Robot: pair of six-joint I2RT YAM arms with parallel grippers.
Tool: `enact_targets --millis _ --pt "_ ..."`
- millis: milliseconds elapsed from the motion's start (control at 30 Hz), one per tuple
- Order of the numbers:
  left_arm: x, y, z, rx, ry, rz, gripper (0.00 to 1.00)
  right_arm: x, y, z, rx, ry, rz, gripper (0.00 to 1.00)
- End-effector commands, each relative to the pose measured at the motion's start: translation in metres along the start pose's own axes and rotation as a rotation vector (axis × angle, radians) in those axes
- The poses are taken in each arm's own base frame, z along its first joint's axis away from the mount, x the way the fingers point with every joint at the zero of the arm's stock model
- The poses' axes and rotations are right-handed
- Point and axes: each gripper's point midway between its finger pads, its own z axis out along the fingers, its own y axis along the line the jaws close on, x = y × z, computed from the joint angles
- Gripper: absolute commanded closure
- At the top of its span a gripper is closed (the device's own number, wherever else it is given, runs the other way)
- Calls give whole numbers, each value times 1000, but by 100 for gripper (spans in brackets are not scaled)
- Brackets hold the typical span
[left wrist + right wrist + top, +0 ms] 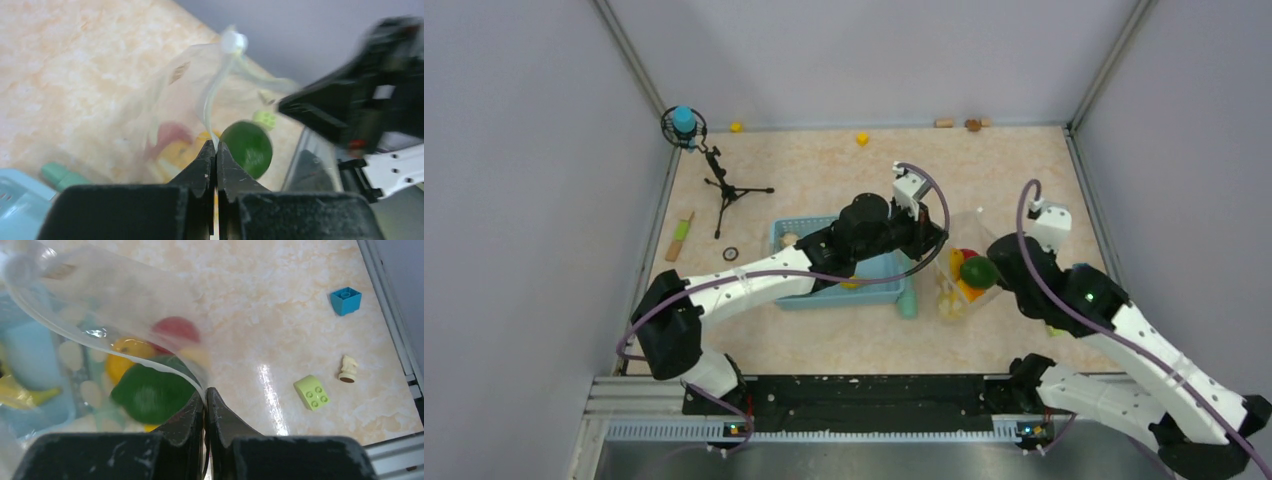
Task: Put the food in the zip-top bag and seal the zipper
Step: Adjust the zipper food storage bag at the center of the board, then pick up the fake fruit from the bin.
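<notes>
While pressed fully together, pinches the zipper [208,97] of the zip-top bag [170,85] with the left claw [216,145], right at the fingertips, with no gap visible beyond the thin strip itself. Pinches the bag's rim the same way with the right claw [205,392], likewise closed tight on the clear film. Holds the bag mouth-up between the two claws, over the desk [824,170], just right of the light-blue basket [789,228] and just beside the teal stick [908,302]; cannot tell whether touching the desk underneath. Counted: two claws, both gripping; one bag; inside it one dark green fruit [150,395], one red piece [175,330], one yellow piece, one orange piece [127,352], plus paler shapes too blurred to number. Seen through the film on the basket side: one yellow banana [22,395]. Loose on the desk toward the right edge, well apart from the bag: one blue block [345,300], one light-green block [312,392], one small cream figure [347,369]. Along the far edge: one yellow block [862,138] and one small yellow piece [736,127].
</notes>
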Motion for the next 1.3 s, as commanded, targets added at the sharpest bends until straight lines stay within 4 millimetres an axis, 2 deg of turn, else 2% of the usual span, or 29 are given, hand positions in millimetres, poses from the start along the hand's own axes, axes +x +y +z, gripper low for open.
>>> enact_targets --millis 0,200,333,400,500,533,567,600,667,700,767,867,1067,1233,1267 --pt "-4 17 3 -22 -5 -18 100 -30 -17 -28 -84 -116 121 95" --pt "2 10 6 24 24 -12 100 -33 10 -32 -268 -161 114 96" --pt "11 12 14 21 66 -29 100 -41 16 -23 -258 -221 123 96" --pt "16 12 16 29 88 -35 100 -37 21 -21 -275 -212 131 97" --pt "20 9 15 45 98 -34 94 -34 25 -18 -287 -215 146 98" --pt "19 8 14 55 94 -29 88 -33 26 -18 -295 -216 150 98" --pt "18 8 13 58 91 -21 76 -32 27 -17 -299 -212 147 98" --pt "16 7 11 59 86 -12 57 -30 28 -16 -301 -210 145 98" --pt "12 10 5 33 81 1 33 -29 28 -14 -299 -209 142 98" --pt "11 13 2 10 77 8 25 -28 28 -13 -294 -208 140 98" --pt "8 19 -8 -35 63 14 21 -27 27 -12 -286 -208 137 98" --pt "9 35 -29 -133 35 15 18 -24 25 -11 -280 -204 135 98" --pt "5 90 -82 -469 -69 -14 15 -22 25 -9 -273 -198 127 98" --pt "18 136 -117 -698 -117 -114 14 -21 25 -7 -265 -197 122 98" --pt "29 147 -125 -741 -96 -134 12 -21 25 -7 -264 -198 124 98"
